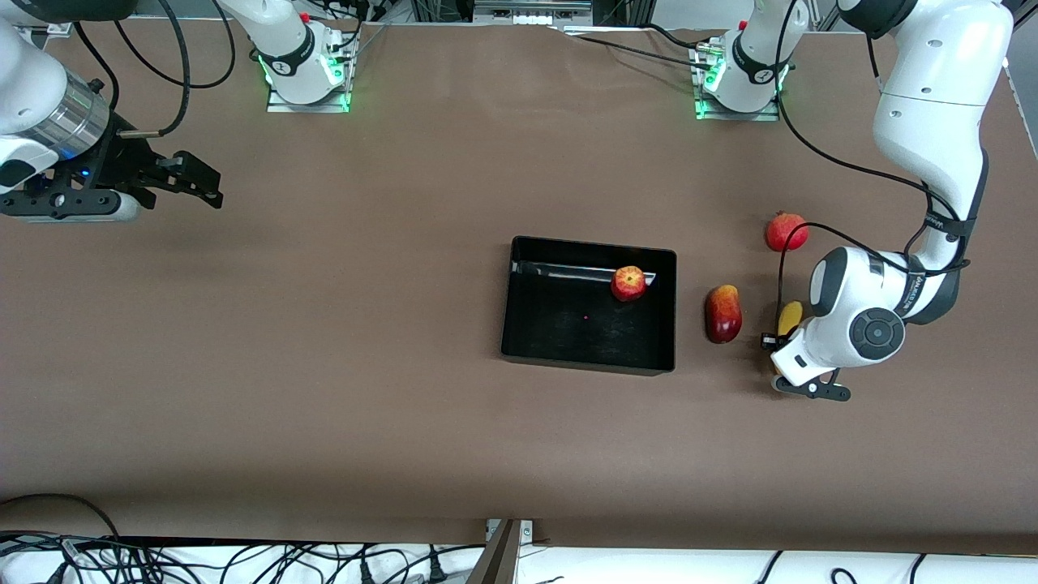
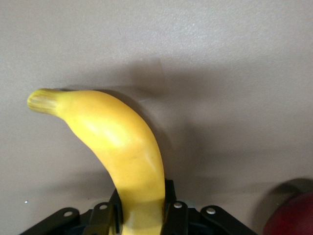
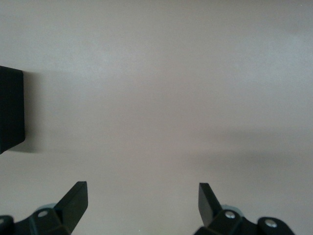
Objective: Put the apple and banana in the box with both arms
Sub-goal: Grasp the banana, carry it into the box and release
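Right gripper [image 1: 190, 180] waits over bare table [image 1: 324, 324], jaws spread. One box [image 1: 588, 357] holds one apple [image 1: 628, 283]. One mango [image 1: 722, 314], one pomegranate [image 1: 787, 232] beside. Left gripper [image 2: 142, 215] pinches the one banana [image 2: 117, 147] by the mango.

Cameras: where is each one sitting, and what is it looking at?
Front view: high up across the table, facing both arms; apple sits in the box.
Left wrist view: on the left arm's wrist, looking down at the banana between the left gripper fingers.
Right wrist view: on the right arm's wrist, over bare table; the open right gripper shows.
Shared: front and left wrist views both show the banana; front and right wrist, the box.
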Motion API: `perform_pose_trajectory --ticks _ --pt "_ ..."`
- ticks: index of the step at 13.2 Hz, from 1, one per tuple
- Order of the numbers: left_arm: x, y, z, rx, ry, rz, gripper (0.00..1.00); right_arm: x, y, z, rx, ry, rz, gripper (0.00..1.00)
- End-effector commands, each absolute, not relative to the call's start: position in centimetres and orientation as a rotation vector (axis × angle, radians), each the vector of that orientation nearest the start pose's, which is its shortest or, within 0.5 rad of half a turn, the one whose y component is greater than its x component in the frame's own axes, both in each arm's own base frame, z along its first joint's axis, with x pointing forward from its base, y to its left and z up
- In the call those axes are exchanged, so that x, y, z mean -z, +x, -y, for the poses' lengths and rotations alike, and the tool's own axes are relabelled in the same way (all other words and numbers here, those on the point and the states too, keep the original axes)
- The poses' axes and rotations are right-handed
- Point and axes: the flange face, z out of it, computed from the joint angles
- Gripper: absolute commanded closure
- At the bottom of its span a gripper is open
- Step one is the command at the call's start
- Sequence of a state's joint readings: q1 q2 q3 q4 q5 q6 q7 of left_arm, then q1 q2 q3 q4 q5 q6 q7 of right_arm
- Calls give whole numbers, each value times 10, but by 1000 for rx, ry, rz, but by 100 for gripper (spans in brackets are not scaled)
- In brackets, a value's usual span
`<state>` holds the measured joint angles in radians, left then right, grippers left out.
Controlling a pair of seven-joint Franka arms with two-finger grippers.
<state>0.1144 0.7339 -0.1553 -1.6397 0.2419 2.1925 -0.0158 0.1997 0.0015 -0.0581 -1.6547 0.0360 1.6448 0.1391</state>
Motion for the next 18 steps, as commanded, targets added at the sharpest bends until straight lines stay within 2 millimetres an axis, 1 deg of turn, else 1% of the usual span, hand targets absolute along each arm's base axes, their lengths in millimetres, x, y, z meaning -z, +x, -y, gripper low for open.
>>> perform_pose_trajectory --ticks 1,2,3,4,5,6,7,8,9,10,11,12,13,14,16,17,18 --pt "-223 672 22 -286 -3051 -250 100 -597 552 -78 13 -3147 23 0" --pt "-245 676 32 -331 -3075 -230 100 -597 553 -77 18 -3156 24 0" --pt "-274 680 44 -386 -3103 -217 100 -597 556 -77 43 -3159 27 0" --pt "-300 683 65 -449 -3135 -231 100 -596 558 -79 54 -3163 38 0" --pt "-323 680 96 -518 -3188 -251 100 -596 559 -79 59 -3174 42 0" --pt "-338 676 125 -536 -3222 -215 100 -596 560 -77 60 -3178 33 0" --pt "-348 670 161 -528 -3236 -193 100 -601 561 -75 74 -3179 31 0" --pt "-349 660 205 -528 -3239 -204 100 -608 562 -72 98 -3176 16 0" --pt "-344 651 252 -474 -3245 -228 100 -604 566 -70 88 -3173 10 0" --pt "-337 642 293 -417 -3254 -212 100 -600 566 -75 69 -3173 5 0" --pt "-322 631 329 -382 -3264 -160 100 -601 566 -75 73 -3171 5 0" --pt "-303 628 347 -358 -3280 -87 100 -601 567 -74 80 -3169 5 0" --pt "-285 625 363 -335 -3303 -102 100 -603 566 -74 79 -3168 2 0" --pt "-270 625 370 -318 -3319 -103 100 -603 564 -76 70 -3167 4 0" --pt "-240 613 389 -335 -3324 -112 99 -603 564 -76 70 -3167 6 0" --pt "-222 610 395 -336 -3336 -109 90 -603 564 -76 70 -3167 6 0" --pt "-211 607 400 -337 -3342 -114 75 -604 564 -77 79 -3166 9 0"
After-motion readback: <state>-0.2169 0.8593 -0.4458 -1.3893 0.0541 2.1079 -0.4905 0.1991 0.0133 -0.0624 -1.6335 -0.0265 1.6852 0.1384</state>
